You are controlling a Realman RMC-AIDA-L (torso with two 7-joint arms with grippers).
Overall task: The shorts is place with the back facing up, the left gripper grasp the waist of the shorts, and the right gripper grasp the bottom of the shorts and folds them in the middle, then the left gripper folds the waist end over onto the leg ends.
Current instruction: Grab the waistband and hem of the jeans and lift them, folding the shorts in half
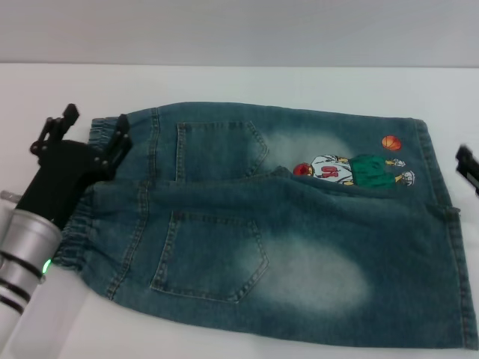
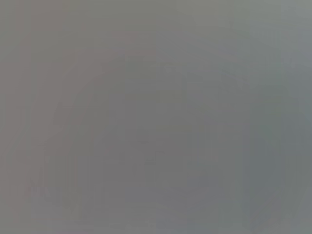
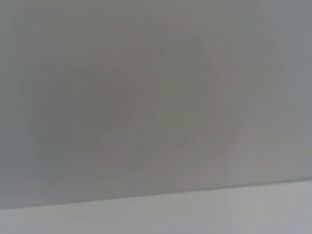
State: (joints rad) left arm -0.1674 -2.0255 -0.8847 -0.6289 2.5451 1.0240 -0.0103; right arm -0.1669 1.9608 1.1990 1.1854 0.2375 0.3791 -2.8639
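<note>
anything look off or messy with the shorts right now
The shorts are laid out flat, but unevenly: the near leg sits skewed, so the cartoon print is half tucked under its edge. The left gripper is at the waistband; the right gripper is barely in view by the hems. No damage shows.

Print on the shorts: a cartoon basketball player on the far leg, toward the right; red marks on its white shirt look like a number but are too small to read.
Other text, labels, brands: none readable in the head view.
Wrist views: blank grey, no writing.
</note>
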